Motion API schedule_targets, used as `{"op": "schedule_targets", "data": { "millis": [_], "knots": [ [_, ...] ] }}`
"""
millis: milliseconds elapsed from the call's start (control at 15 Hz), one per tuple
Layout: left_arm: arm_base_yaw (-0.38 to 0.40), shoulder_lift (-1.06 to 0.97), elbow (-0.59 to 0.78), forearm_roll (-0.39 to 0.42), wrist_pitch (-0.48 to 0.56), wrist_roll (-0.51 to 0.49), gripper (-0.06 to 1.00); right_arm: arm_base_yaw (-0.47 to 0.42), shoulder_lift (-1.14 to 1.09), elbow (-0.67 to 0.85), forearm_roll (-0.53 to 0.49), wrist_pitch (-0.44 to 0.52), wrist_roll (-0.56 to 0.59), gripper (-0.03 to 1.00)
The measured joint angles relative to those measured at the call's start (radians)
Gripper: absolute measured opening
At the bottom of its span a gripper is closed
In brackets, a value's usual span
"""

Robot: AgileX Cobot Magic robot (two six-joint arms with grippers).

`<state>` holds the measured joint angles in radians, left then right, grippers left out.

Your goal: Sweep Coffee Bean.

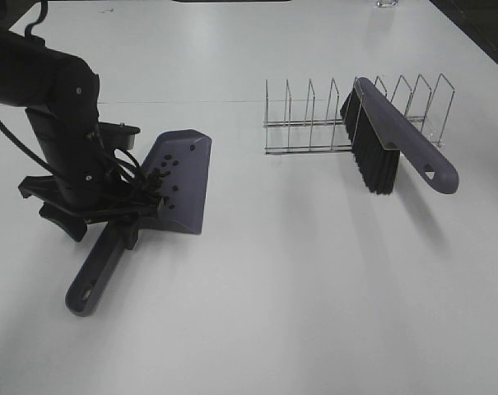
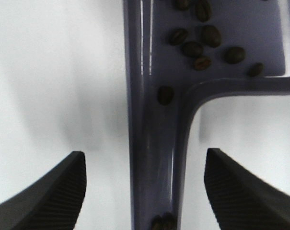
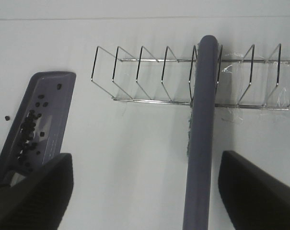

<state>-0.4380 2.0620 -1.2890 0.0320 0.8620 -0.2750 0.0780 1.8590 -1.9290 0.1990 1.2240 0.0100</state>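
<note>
The purple-grey dustpan (image 1: 183, 177) lies flat on the white table with its handle (image 1: 92, 280) pointing toward the front. Several coffee beans (image 1: 165, 175) lie in its pan; they also show in the left wrist view (image 2: 202, 43) and the right wrist view (image 3: 29, 134). One stray bean (image 3: 7, 117) lies on the table beside the pan. My left gripper (image 1: 109, 226) is open, its fingers (image 2: 49, 191) straddling the dustpan handle (image 2: 154, 163) without touching it. The brush (image 1: 397, 144) rests in the wire rack. My right gripper (image 3: 145, 191) is open above the brush handle (image 3: 202, 143), outside the high view.
The wire rack (image 1: 314, 123) stands at the back right with the brush's black bristles (image 1: 372, 160) leaning against it. The left arm (image 1: 59, 123) rises at the left edge.
</note>
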Motion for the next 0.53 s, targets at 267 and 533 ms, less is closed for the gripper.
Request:
{"op": "schedule_targets", "data": {
  "millis": [267,533],
  "knots": [
    [0.045,-0.061,-0.110,-0.005,0.079,0.034,0.64,0.000,-0.163,0.195,0.000,-0.001,0.000,0.74],
    [0.207,-0.127,-0.182,-0.004,0.128,0.101,0.64,0.000,-0.354,0.426,-0.032,-0.001,-0.002,0.73]
  ]
}}
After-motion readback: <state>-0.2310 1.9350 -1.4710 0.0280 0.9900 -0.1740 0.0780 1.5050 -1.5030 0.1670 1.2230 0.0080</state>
